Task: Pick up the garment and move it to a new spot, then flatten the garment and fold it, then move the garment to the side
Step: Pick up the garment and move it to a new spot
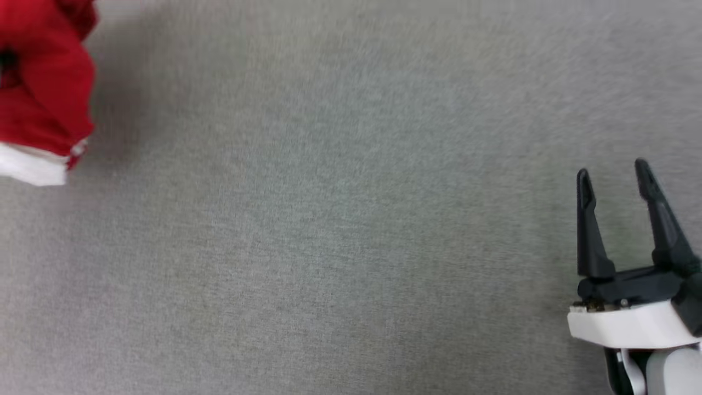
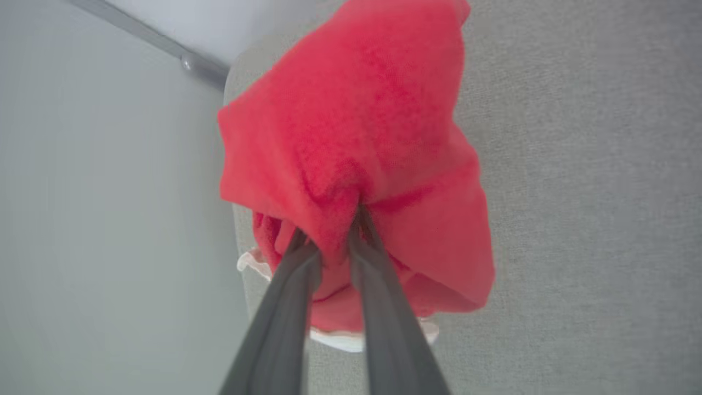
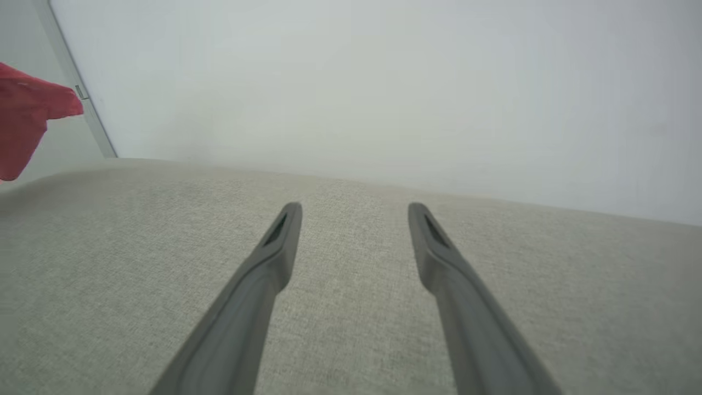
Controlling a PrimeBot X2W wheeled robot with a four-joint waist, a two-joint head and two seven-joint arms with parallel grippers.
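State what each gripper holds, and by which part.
The left gripper pinches the red soft-fabric T-shirt by a bunched fold of its red body; the right gripper is open and empty.

The garment [image 1: 46, 82] is bunched at the upper left edge, red folds ending in a white band [image 1: 30, 167] at the bottom, cut off by the picture's left side. A grey woven surface [image 1: 329, 230] covers the rest. At the lower right the right gripper [image 1: 613, 168] points up, its two dark fingers [image 1: 591, 236] spread apart above a white wrist housing [image 1: 630, 326], well apart from the garment.
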